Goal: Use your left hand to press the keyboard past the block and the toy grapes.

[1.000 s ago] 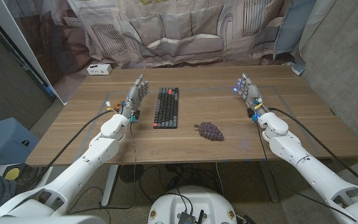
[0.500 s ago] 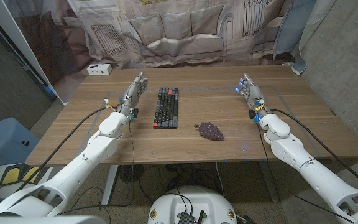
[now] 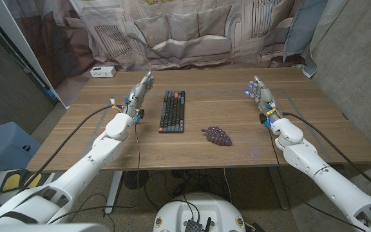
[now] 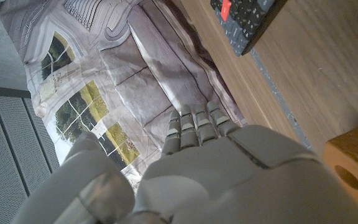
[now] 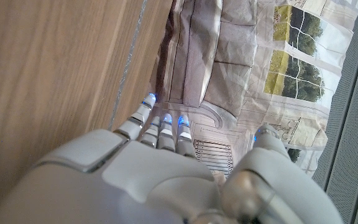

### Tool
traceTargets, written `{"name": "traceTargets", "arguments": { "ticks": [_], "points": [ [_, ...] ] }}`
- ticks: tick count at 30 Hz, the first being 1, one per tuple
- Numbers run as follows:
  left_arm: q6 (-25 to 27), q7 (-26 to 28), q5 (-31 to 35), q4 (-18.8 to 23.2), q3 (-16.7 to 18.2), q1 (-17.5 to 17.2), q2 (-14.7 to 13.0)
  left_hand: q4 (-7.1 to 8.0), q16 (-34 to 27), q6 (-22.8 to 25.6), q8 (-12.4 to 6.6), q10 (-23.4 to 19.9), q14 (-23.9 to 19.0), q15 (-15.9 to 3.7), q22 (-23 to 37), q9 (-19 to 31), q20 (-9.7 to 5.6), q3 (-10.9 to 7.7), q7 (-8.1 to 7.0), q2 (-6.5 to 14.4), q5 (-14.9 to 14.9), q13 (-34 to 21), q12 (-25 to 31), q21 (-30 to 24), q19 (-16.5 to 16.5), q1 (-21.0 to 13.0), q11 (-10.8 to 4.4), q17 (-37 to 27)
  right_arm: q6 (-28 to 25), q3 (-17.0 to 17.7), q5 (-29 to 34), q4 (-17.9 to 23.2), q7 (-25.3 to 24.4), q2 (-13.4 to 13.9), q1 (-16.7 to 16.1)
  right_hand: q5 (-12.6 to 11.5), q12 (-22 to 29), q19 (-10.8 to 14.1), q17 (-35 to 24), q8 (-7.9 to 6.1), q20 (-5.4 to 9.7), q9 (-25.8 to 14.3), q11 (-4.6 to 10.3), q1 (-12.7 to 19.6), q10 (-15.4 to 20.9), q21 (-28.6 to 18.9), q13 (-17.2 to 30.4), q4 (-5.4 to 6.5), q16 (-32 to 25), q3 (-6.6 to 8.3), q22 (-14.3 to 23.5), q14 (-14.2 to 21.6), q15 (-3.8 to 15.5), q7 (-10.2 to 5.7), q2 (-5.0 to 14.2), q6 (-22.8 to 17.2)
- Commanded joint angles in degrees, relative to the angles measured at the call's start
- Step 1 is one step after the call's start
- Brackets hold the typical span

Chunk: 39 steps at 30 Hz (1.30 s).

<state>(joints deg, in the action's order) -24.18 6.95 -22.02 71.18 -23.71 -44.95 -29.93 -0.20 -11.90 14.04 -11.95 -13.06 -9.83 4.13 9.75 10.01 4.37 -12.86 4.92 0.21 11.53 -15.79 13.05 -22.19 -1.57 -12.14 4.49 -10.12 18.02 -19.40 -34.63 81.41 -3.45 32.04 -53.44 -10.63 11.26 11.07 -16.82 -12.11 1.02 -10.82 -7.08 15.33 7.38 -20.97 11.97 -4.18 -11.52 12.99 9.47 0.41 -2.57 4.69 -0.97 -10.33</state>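
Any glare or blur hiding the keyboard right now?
Head view: even lighting, keyboard sharp, no glare, toy grapes clear. Left wrist view: left hand soft and close, keyboard cut off at the frame edge but readable, block slightly blurred.

black keyboard (image 3: 172,111) lengthwise mid-table, purple toy grapes (image 3: 216,135) near, wooden block (image 4: 353,168)

Even, soft indoor light; sharp frames, faint shadows.

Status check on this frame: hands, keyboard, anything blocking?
Left hand open, beside keyboard, not touching. Right hand open, far side. Toy grapes near the keyboard's front corner; wooden block by left hand. Keys unobstructed.
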Motion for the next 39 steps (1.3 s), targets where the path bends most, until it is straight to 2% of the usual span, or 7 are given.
{"name": "traceTargets", "arguments": {
  "ticks": [1, 4, 12, 22, 31, 39],
  "points": [
    [-5.3, 5.6, 7.0, -3.3, -1.0, 1.7, 1.4, -0.65, -0.7, 2.1, -0.58, -1.8, -1.8, -0.58, 0.2, 0.3, 0.10, -0.18, -0.23, 0.1, 0.0, 0.5, 0.7, 0.4, -1.1, -0.7, -0.39, -0.1, 1.3, 0.6, 0.3, 0.5, -0.8, 0.0, -1.1, -0.1, 0.3, 0.6, 0.1, 0.36, -0.22, -0.1, -0.15, 0.1, 0.4, 0.3, -0.1, -0.25, -0.1, -0.01, 0.2, 0.3, -0.11, -0.79, 0.72, 0.8],
    [-4.6, 7.5, 9.1, -2.6, -1.1, 1.7, 0.9, -0.75, -0.6, 2.8, -0.72, -2.2, -2.1, -0.56, 0.2, 0.3, 0.14, -0.21, -0.22, 0.2, 0.0, 0.6, 0.7, 0.5, -1.4, -0.8, -0.25, -0.1, 1.5, 0.7, 0.5, 0.9, -1.2, 0.0, -1.4, -0.1, 0.3, 0.6, 0.1, 0.43, -0.24, -0.1, -0.02, 0.1, 0.4, 0.4, -0.1, -0.27, -0.1, -0.03, 0.2, 0.3, -0.15, -0.85, 0.75, 0.9],
    [1.8, 14.2, 17.8, 2.1, -1.9, 1.3, -2.0, -0.91, -0.5, 2.9, -0.54, -2.1, -2.1, -0.60, 0.2, 0.3, 0.14, -0.29, -0.35, 0.3, 0.0, 0.9, 0.6, 0.8, -1.3, -1.0, -0.32, -0.1, 1.3, 0.9, 0.8, 1.7, -2.1, 0.2, -2.1, 0.0, 0.3, 0.7, 0.3, 0.50, -0.30, -0.1, -0.01, 0.0, 0.4, 0.6, -0.2, -0.32, -0.1, -0.09, 0.2, 0.3, -0.19, -0.82, 0.79, 1.0],
    [8.6, 21.4, 28.3, 6.3, -3.7, 1.7, -4.2, -1.10, -0.3, 3.1, -0.36, -2.4, -2.2, -0.73, 0.2, 0.3, 0.32, -0.38, -0.46, 0.4, 0.0, 1.2, 0.5, 1.3, -1.1, -1.2, -0.40, -0.1, 1.9, 1.0, 0.9, 1.6, -2.6, -0.4, -2.6, 0.0, 0.3, 0.7, 0.5, 0.55, -0.32, -0.1, 0.11, 0.0, 0.3, 0.9, -0.3, -0.36, -0.1, -0.14, 0.2, 0.3, -0.22, -0.81, 0.90, 1.0],
    [15.2, 24.5, 35.0, 9.8, -5.4, 1.9, -5.7, -1.26, -0.3, 3.7, -0.35, -2.9, -2.7, -1.07, 0.2, 0.3, 0.40, -0.46, -0.56, 0.6, 0.0, 1.5, 0.6, 1.6, -1.2, -1.4, -0.60, -0.1, 2.8, 1.4, 0.9, 1.8, -3.0, -0.5, -3.5, 0.0, 0.3, 0.8, 0.7, 0.57, -0.31, -0.1, 0.01, 0.0, 0.4, 1.1, -0.4, -0.42, -0.1, -0.17, 0.2, 0.4, -0.21, -0.69, 0.99, 0.9],
    [21.3, 24.4, 37.8, 12.3, -6.8, 2.4, -6.4, -1.38, -0.2, 4.2, -0.30, -3.1, -3.2, -1.11, 0.2, 0.3, 0.58, -0.49, -0.52, 0.7, -0.1, 1.7, 0.6, 1.9, -1.3, -1.5, -0.44, -0.1, 2.9, 1.7, 0.9, 2.4, -3.2, -0.2, -4.3, 0.0, 0.3, 1.0, 0.8, 0.54, -0.31, -0.1, 0.12, 0.0, 0.4, 1.3, -0.5, -0.48, -0.1, -0.20, 0.2, 0.4, -0.22, -0.65, 1.09, 0.8]
  ]
}}
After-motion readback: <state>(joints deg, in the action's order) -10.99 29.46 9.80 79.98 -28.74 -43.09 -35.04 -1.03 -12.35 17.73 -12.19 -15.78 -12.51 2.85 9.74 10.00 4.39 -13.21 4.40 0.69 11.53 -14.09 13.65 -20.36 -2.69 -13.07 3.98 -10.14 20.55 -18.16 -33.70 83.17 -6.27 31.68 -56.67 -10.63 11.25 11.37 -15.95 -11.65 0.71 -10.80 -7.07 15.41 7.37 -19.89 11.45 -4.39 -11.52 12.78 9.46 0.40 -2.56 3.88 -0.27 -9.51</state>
